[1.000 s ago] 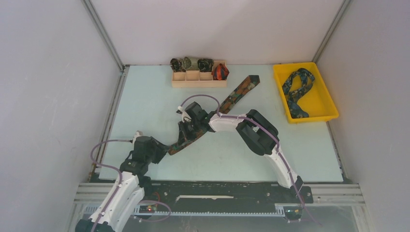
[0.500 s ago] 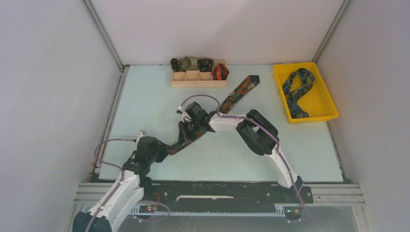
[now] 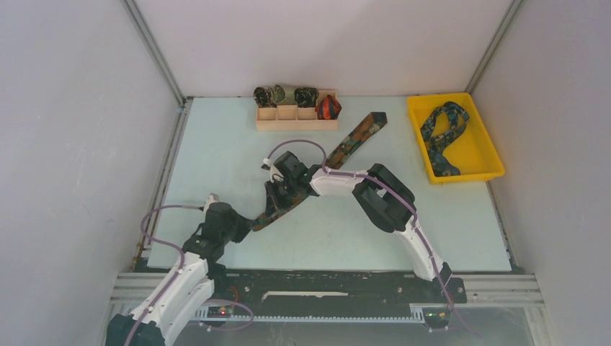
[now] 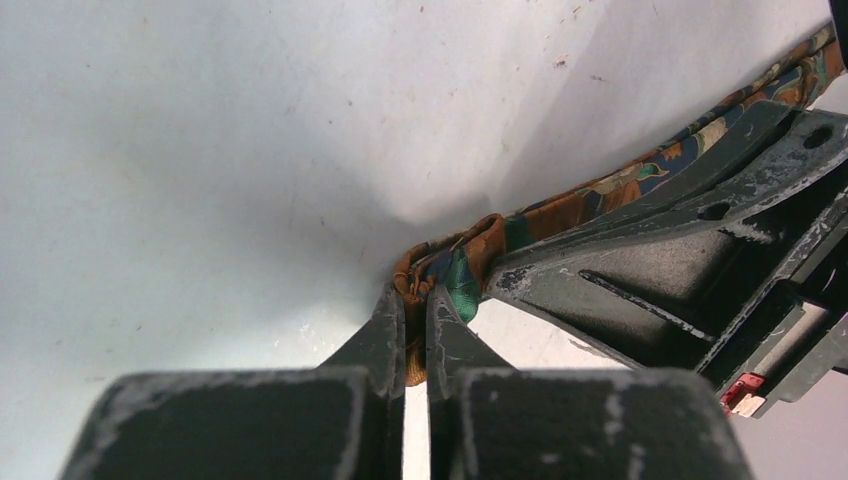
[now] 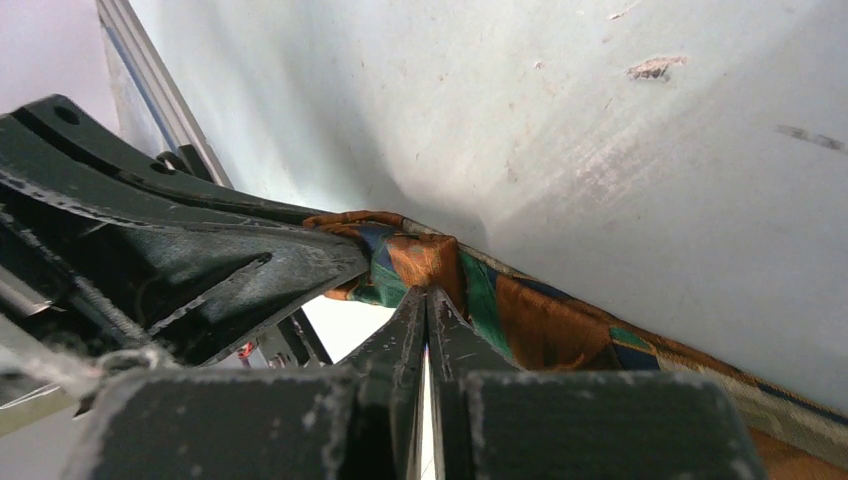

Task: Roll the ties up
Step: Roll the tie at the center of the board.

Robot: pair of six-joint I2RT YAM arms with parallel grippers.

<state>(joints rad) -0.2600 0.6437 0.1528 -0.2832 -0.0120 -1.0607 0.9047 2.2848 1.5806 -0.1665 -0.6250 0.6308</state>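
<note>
The brown-orange-green tie (image 3: 354, 141) lies diagonally on the table, its wide end at the back right and its narrow end at the front left. My left gripper (image 3: 243, 225) is shut on the narrow end, and bunched fabric shows between its fingertips (image 4: 393, 312) in the left wrist view. My right gripper (image 3: 277, 199) is shut at a fold of the same tie (image 5: 535, 322), its tips pinching the fabric right beside the left gripper's fingers. The navy and teal tie (image 3: 442, 134) lies in the yellow bin. The red-orange and black tie (image 3: 329, 107) sits rolled in the wooden tray.
A wooden compartment tray (image 3: 295, 124) stands at the back with rolled ties (image 3: 286, 95) along it. The yellow bin (image 3: 481, 153) stands at the back right. Purple cables loop off both arms. Metal rails run along the table's left and near edges.
My left arm has shifted slightly forward and to the right and turned its wrist, and closed on the tie's narrow end. My right arm has barely moved.
</note>
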